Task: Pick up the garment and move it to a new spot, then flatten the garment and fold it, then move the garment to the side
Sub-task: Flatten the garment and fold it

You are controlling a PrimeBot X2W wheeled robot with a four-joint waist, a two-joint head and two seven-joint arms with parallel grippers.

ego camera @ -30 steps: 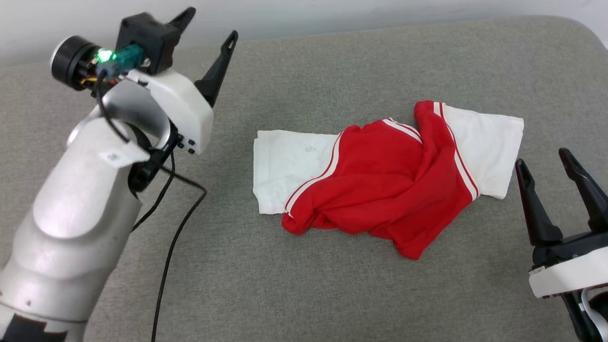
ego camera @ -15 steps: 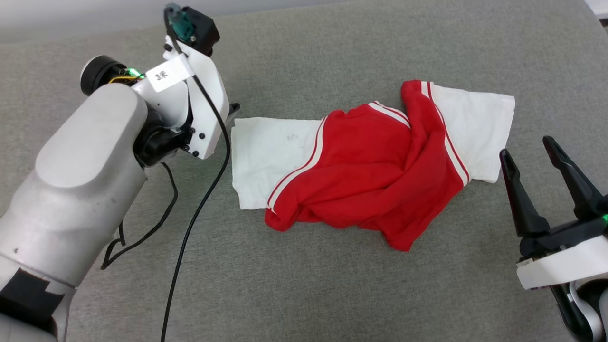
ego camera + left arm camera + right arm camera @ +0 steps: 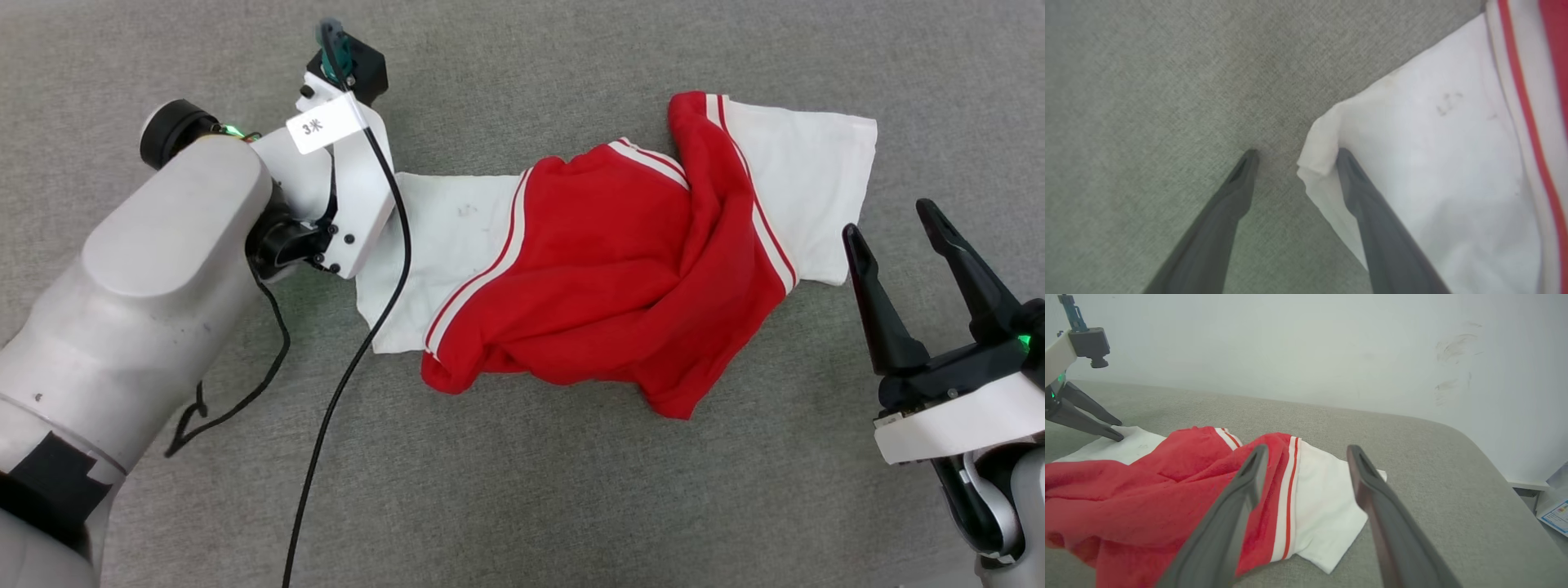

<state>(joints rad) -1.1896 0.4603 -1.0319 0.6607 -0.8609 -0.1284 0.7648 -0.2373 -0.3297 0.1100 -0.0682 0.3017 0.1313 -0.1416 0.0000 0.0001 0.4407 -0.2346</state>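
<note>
Grey woven upholstery (image 3: 571,506) carries the garment (image 3: 604,269), which lies crumpled between the two arms. At the garment's left end, the left gripper (image 3: 1296,152) stands with its fingers spread. One tip rests on bare upholstery just off the white left sleeve (image 3: 1433,163) and the other presses on the sleeve's curled corner, so the corner sits in the gap but nothing is pinched yet. The step in hand looks like the first pickup. It should go best if the outer tip slides under the curl, bringing the whole hem into the bite before closing. Just beyond the garment's right end, the right gripper (image 3: 888,220) hovers empty and spread, clear of the white right sleeve (image 3: 804,180); a matching hold would mean coming in low at that sleeve's outer edge. The garment's long axis runs sleeve to sleeve, left to right, with the right end tilted away from the robot. Its red body (image 3: 588,327) is bunched and twisted mid-length, and a loose corner points toward the robot.
</note>
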